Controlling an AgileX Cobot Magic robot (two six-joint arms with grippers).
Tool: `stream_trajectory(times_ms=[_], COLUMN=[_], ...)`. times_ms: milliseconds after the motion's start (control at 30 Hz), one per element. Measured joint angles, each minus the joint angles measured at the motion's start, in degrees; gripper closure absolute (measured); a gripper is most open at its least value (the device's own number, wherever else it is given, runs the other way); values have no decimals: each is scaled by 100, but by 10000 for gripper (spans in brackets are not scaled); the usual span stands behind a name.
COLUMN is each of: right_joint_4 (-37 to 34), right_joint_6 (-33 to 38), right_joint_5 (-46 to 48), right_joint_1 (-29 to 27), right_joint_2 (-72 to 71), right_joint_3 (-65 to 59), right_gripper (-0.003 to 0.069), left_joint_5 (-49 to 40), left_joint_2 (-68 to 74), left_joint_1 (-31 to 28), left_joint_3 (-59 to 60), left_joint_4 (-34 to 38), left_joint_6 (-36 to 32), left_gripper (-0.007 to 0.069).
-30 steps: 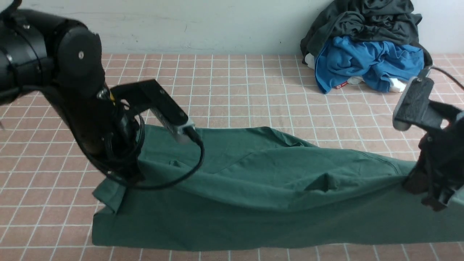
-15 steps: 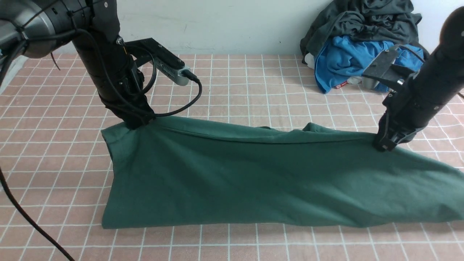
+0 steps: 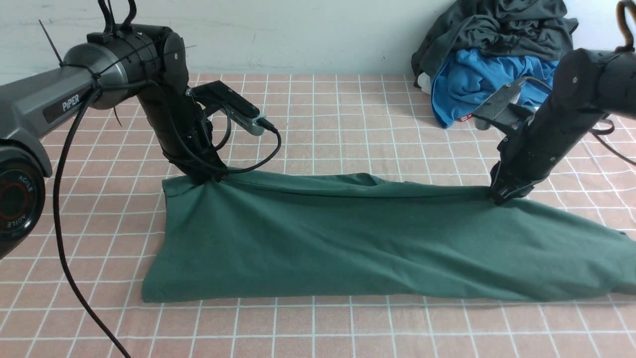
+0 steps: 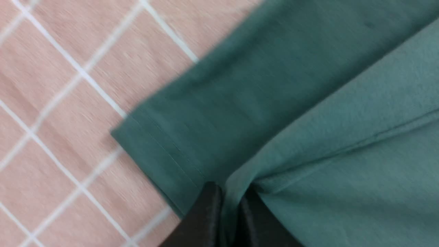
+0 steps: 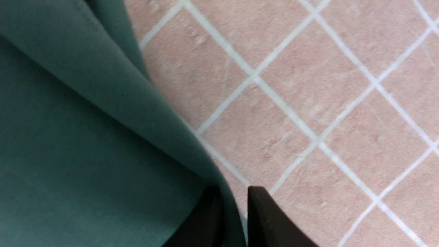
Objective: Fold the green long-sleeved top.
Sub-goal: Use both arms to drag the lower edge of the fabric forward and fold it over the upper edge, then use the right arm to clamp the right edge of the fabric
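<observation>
The green long-sleeved top (image 3: 348,238) lies folded in a long band across the checked table (image 3: 323,114). My left gripper (image 3: 203,178) is at the band's far left corner. In the left wrist view it (image 4: 228,192) is shut on a pinched fold of the top (image 4: 308,137), next to a hemmed edge. My right gripper (image 3: 498,198) rests low on the far edge towards the right. In the right wrist view its jaws (image 5: 236,192) stand slightly apart, and the top's edge (image 5: 68,137) runs between them against one finger, with table showing beside the other finger (image 5: 264,212).
A heap of dark grey clothing (image 3: 497,35) over a bright blue garment (image 3: 497,84) sits at the back right against the wall. The left arm's black cable (image 3: 64,248) hangs down over the table's left side.
Both grippers carried the top's edge from the near side to the far side and lowered it, laying the fabric over itself. The right jaws have parted a little.
</observation>
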State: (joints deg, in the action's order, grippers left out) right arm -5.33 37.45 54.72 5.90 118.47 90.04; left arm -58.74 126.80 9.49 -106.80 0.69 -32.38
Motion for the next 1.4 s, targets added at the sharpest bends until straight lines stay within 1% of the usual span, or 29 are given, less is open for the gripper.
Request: stream_trajectory(times_ms=[100, 133, 167, 200, 233, 333, 367, 433, 500, 567, 633, 700, 767, 800, 833, 900, 1000, 1033, 1167, 1267, 1400], right_joint_4=[295, 295, 446, 494, 533, 570, 533, 370, -7, -210, -624, -844, -901, -901, -895, -848, -734, -701, -110, 337, 753], right_joint_6=[-563, -563, -888, -976, -1110, -1333, -1391, -1413, -1413, -1393, -1316, -1277, -1317, -1339, -1405, -1528, -1732, -1749, -2211, -2634, -3217], right_joint_5=[-313, -313, -428, -428, -417, -212, -37, 192, 398, 463, 604, 818, 1177, 1253, 1423, 1521, 1527, 1527, 1414, 1054, 537], right_joint_1=[-6, -6, -13, -18, -18, -18, -18, -18, -10, 10, 78, 131, 144, 144, 137, 126, 120, 120, 68, -60, -452], right_joint_2=[22, 22, 22, 22, 22, 22, 22, -3, -91, -147, -224, -248, -260, -269, -322, -520, -977, -1010, -1584, -1673, -1563], right_joint_3=[0, 0, 33, 57, 88, 309, 466, 652, 802, 835, 875, 882, 882, 882, 857, 762, 390, 313, -749, -1485, -2050], right_gripper=[463, 463, 412, 393, 377, 343, 336, 332, 331, 331, 333, 342, 355, 357, 368, 393, 427, 431, 455, 456, 445], left_joint_5=[346, 363, 481, 504, 505, 445, 285, 26, -301, -460, -844, -1017, -1040, -1040, -1045, -974, -649, -649, 111, 440, 549], left_joint_2=[61, 61, 61, 61, 61, 40, 1, -60, -185, -281, -456, -622, -773, -787, -886, -1064, -1239, -1239, -1293, -1391, -1440], left_joint_1=[-35, -44, -74, -77, -90, -97, -97, -97, -84, -67, 35, 238, 449, 500, 682, 963, 1278, 1278, 1344, 1278, 1190], left_joint_3=[0, 0, 0, 0, -4, -6, -40, -118, -184, -190, -154, 24, 308, 387, 700, 1289, 2109, 2109, 3036, 3299, 3384], left_joint_4=[-23, -26, -69, -69, -69, -170, -181, -175, -111, -69, -3, 25, 93, 106, 184, 305, 393, 393, 380, 419, 536], left_joint_6=[176, 191, 303, 341, 413, 654, 849, 1033, 1236, 1317, 1369, 1363, 1330, 1330, 1263, 1202, 1184, 1184, 1184, 1190, 1190], left_gripper=[539, 529, 473, 453, 417, 329, 279, 244, 228, 232, 275, 359, 461, 461, 544, 606, 625, 625, 628, 628, 628])
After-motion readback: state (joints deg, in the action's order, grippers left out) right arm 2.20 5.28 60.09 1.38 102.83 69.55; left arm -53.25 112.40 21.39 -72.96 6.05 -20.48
